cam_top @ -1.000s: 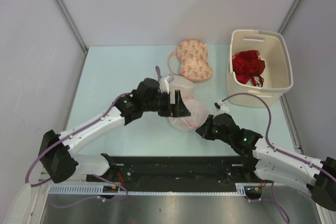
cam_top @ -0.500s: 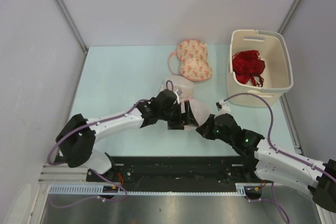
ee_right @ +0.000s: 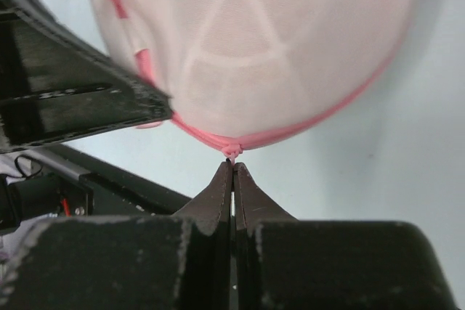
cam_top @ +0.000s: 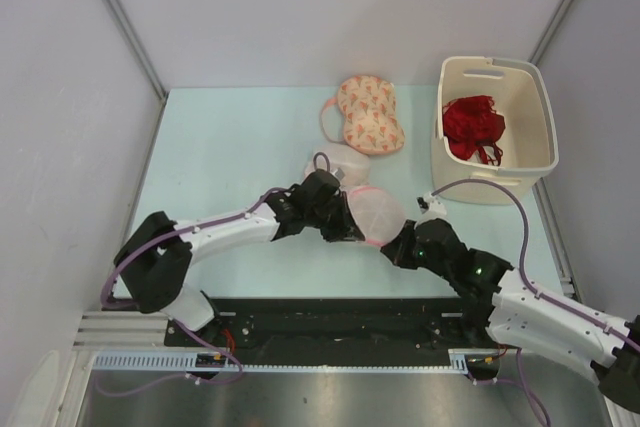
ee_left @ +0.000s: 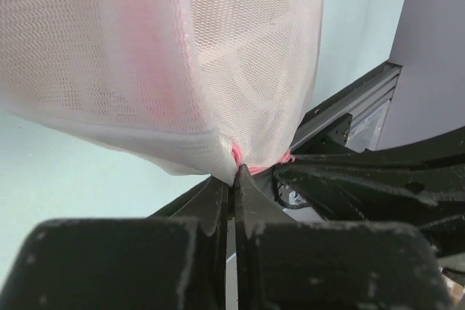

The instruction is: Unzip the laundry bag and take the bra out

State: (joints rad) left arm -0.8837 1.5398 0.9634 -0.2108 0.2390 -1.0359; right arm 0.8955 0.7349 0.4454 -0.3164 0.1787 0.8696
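Left gripper (ee_left: pixel 235 173) is clamped shut on the bag (ee_left: pixel 145 70), pinching the edge right at the pink trim, on the bag's left side as the top cam sees it. The right gripper (ee_right: pixel 233 167) is clenched too, its tips nipping a little knot of that same trim on the bag's near right rim. So both arms have hold of one bag, one from each side, and their fingers sit close together.

From the top cam the bag (cam_top: pixel 372 212) is mid-table (cam_top: pixel 230 137), toward the front edge, right between the two grippers (cam_top: pixel 345 222) (cam_top: pixel 395 242). It bulges out round, with white ribs running across the mesh. Can't tell whether it's resting on the table or hanging a bit off it, and can't tell how far the zip is open.

The bra: all I get is a pale peach tone through the mesh on the wrist cams, no clear shape.

Just behind the bag is a second mesh pouch (cam_top: pixel 333 162), partly hidden by the left arm. Farther back lies a printed bra (cam_top: pixel 368 112). A cream bin (cam_top: pixel 545 122) at back right holds a red bra (cam_top: pixel 472 127).
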